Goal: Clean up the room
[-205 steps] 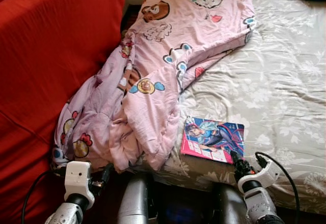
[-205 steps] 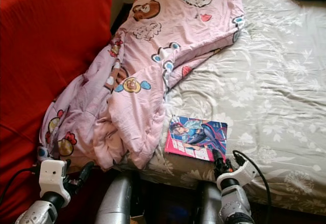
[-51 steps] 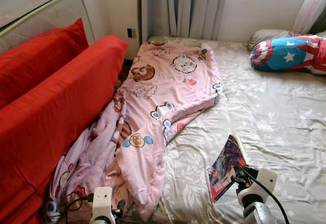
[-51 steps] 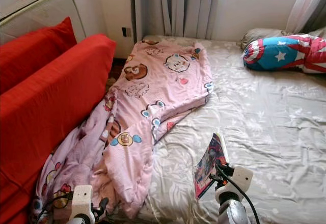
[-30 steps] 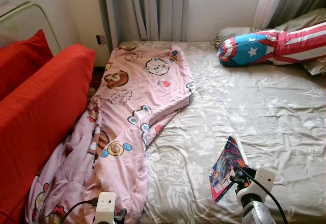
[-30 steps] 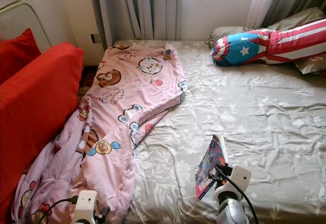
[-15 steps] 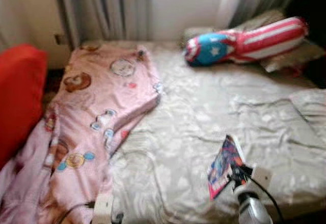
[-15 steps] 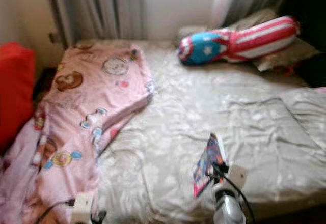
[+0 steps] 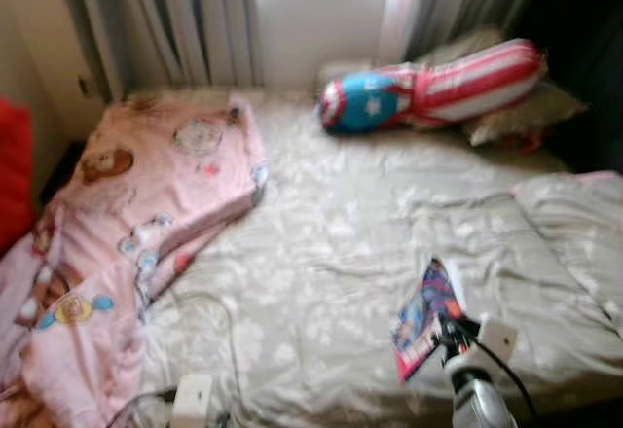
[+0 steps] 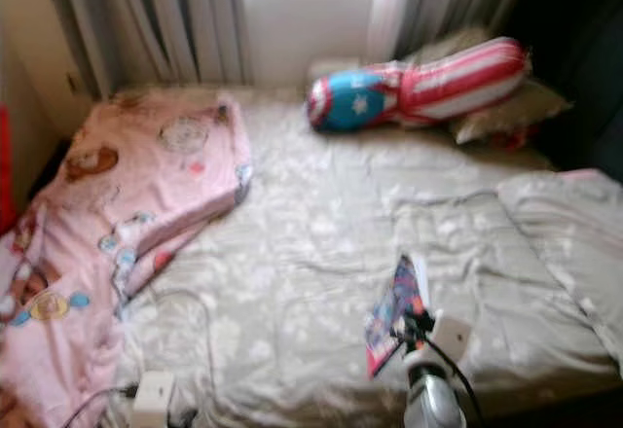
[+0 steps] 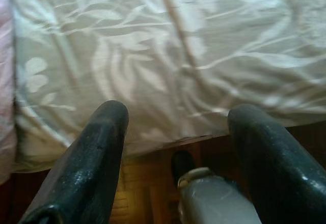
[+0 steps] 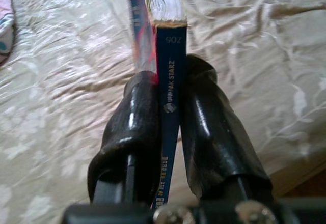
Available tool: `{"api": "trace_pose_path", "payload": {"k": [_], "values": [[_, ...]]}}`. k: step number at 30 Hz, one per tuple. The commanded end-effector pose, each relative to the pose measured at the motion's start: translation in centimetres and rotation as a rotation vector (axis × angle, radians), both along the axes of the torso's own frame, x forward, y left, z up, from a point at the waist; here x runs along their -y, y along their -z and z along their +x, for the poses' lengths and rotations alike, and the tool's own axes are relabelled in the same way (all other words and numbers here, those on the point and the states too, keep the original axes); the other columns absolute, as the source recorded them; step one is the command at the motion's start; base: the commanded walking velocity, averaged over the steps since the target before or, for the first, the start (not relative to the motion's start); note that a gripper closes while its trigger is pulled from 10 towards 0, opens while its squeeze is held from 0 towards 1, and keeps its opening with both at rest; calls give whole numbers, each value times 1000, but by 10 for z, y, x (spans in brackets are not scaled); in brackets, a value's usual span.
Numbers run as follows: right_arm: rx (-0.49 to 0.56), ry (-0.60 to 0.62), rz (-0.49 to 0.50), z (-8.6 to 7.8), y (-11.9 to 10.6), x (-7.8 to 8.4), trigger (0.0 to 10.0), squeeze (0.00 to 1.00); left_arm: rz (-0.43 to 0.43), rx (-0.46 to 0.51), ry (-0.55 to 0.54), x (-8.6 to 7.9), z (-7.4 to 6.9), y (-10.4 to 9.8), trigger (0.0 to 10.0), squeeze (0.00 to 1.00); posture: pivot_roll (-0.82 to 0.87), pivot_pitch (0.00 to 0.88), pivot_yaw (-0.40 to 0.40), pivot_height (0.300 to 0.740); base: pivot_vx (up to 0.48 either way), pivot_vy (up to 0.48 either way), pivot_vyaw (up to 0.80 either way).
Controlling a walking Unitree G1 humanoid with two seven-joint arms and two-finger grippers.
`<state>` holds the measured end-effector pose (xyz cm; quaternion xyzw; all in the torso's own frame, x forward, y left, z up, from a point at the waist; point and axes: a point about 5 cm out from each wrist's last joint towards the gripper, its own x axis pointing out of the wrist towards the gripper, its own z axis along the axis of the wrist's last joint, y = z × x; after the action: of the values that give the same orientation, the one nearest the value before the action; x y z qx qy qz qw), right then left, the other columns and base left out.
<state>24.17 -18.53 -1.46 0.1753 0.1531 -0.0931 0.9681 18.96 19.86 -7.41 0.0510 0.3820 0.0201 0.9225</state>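
Right wrist view: right end effector (image 12: 168, 127) is pinching a comic book (image 12: 167, 76) by its spine, both fingers pressed against the covers. Head views show the comic book held upright above the bed (image 9: 331, 233) near its foot edge (frames blurry). Left end effector (image 11: 178, 152) is spread wide, low at the bed's edge. Pink cartoon blanket (image 9: 146, 195) lies on the bed's left side, star-striped bolster (image 9: 428, 83) near the curtains (image 9: 165, 19).

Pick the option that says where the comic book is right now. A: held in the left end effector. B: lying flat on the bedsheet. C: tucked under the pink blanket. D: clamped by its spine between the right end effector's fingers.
D: the right end effector is shut on the comic book, its fingers pressing either side of the blue spine above the bedsheet.
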Motion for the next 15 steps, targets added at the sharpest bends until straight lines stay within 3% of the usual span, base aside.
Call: {"api": "trace_pose_path", "payload": {"k": [1,9,15], "values": [[17,18,-21,2,-4,8,10000,0,-20,-11,4,9,-2,2,10000,0,-43,0,-38,740,0,-450,0],[24,-16,-41,3,-4,6,10000,0,-21,-8,4,9,0,2,10000,0,-42,0,-34,740,0,-450,0],[29,-33,-53,3,-5,4,10000,0,-20,-9,6,9,0,2,10000,0,-42,0,-33,740,0,-441,792]]}}
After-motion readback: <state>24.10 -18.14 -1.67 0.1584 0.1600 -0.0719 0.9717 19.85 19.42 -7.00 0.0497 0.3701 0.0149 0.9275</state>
